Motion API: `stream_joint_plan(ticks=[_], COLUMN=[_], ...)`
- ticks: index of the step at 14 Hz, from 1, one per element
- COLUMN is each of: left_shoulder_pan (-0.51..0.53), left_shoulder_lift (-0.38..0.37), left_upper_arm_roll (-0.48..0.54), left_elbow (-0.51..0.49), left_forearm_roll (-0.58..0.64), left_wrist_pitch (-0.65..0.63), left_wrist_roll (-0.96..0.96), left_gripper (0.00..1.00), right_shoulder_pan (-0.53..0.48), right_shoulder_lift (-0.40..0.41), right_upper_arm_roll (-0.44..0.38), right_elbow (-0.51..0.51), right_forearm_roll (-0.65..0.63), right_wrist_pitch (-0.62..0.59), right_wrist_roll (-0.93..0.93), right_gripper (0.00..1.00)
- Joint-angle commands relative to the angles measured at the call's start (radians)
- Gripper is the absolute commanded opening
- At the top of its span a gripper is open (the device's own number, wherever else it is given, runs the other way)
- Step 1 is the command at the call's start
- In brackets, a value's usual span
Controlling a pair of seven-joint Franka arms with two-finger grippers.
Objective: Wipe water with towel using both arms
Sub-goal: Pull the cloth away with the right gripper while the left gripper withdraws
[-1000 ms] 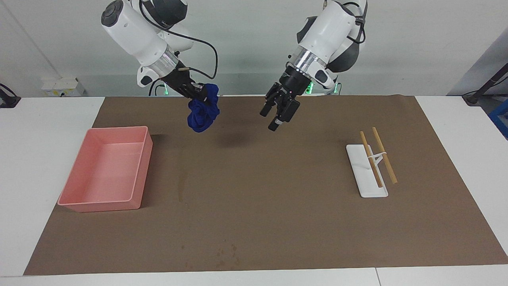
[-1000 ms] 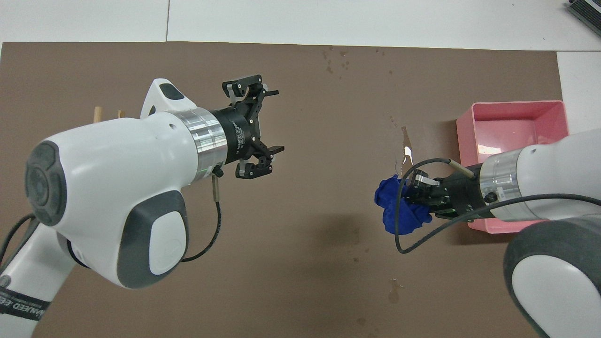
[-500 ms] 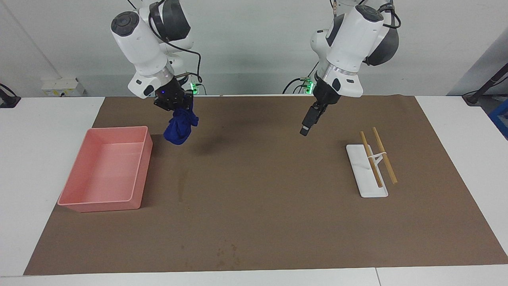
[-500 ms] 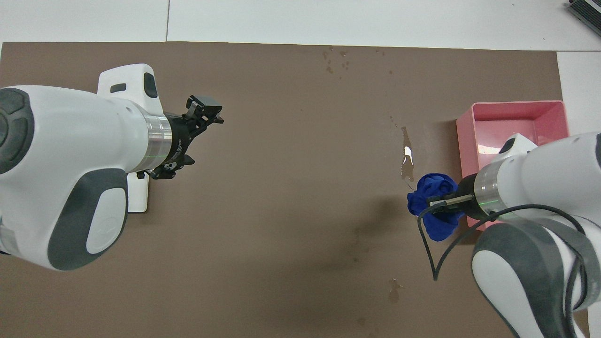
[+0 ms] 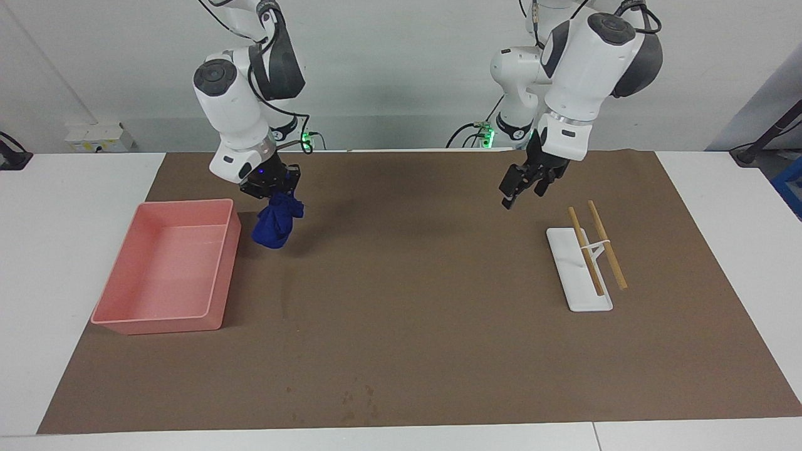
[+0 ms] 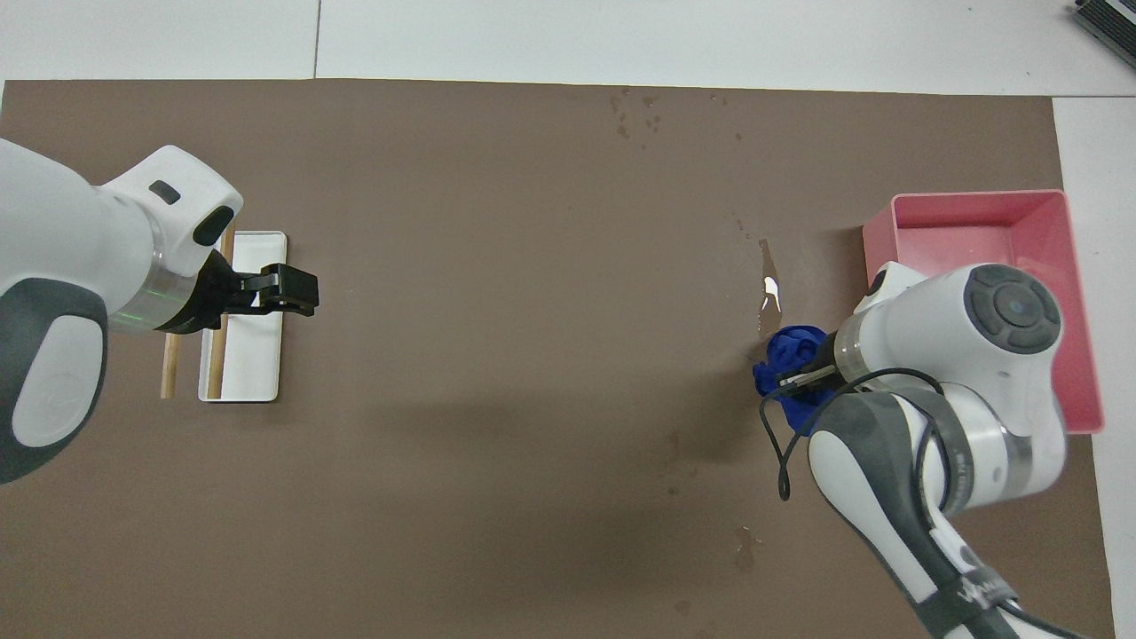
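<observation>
My right gripper (image 5: pixel 270 188) is shut on the navy towel (image 5: pixel 274 225), which hangs bunched from it, low over the brown mat (image 5: pixel 407 313) beside the pink bin's corner. In the overhead view the towel (image 6: pixel 785 359) sits at the robots' end of the water (image 6: pixel 768 288), a thin dark streak with a bright glint. In the facing view the water (image 5: pixel 287 294) is a faint streak farther from the robots than the towel. My left gripper (image 5: pixel 520 188) is open and empty, raised over the mat near the white tray; it also shows in the overhead view (image 6: pixel 288 291).
A pink bin (image 5: pixel 225 263) stands at the right arm's end, close beside the towel. A white tray (image 5: pixel 579 294) with two wooden sticks lies at the left arm's end. Small dark blotches (image 5: pixel 357 398) mark the mat's edge farthest from the robots.
My right gripper has swung the towel toward the pink bin and lowered it, turning to point down. My left gripper has drawn back toward the white tray, away from the towel.
</observation>
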Motion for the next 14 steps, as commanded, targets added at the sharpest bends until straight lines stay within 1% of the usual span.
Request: stream_joint_plan(ticks=[1, 2, 3, 4, 6, 9, 10, 12, 14], left_shoulder_pan=[0.017, 0.006, 0.003, -0.006, -0.046, -0.047, -0.043, -0.041, -0.038], left_shoulder_lift=[0.023, 0.062, 0.083, 0.099, 0.095, 0.086, 0.086, 0.081, 0.078], left_upper_arm_roll=[0.055, 0.103, 0.115, 0.117, 0.121, 0.132, 0.134, 0.138, 0.143], left_elbow=[0.114, 0.178, 0.220, 0.231, 0.223, 0.217, 0.229, 0.234, 0.265], left_forearm_roll=[0.047, 0.048, 0.050, 0.053, 0.093, 0.082, 0.068, 0.062, 0.061], left_wrist_pitch=[-0.131, -0.180, -0.196, -0.191, -0.184, -0.181, -0.171, -0.174, -0.216], left_wrist_roll=[0.176, 0.219, 0.224, 0.225, 0.254, 0.255, 0.256, 0.259, 0.267], left_gripper=[1.00, 1.00, 1.00, 1.00, 1.00, 1.00, 1.00, 1.00, 1.00], right_shoulder_pan=[-0.011, -0.011, -0.012, -0.012, -0.020, -0.060, -0.063, -0.074, -0.077], right_shoulder_lift=[0.083, 0.106, 0.132, 0.150, 0.164, 0.198, 0.210, 0.245, 0.296], right_upper_arm_roll=[0.007, 0.007, 0.007, 0.007, 0.005, 0.005, 0.005, 0.005, 0.005], right_elbow=[-0.003, -0.018, -0.018, -0.017, -0.003, 0.064, 0.084, 0.113, 0.159], right_forearm_roll=[-0.022, -0.023, -0.022, -0.023, -0.025, -0.057, -0.080, -0.135, -0.142], right_wrist_pitch=[0.093, 0.162, 0.211, 0.254, 0.283, 0.305, 0.319, 0.372, 0.394], right_wrist_roll=[-0.054, -0.059, -0.060, -0.062, -0.077, -0.157, -0.168, -0.176, -0.176], right_gripper=[0.00, 0.00, 0.00, 0.00, 0.00, 0.00, 0.00, 0.00, 0.00])
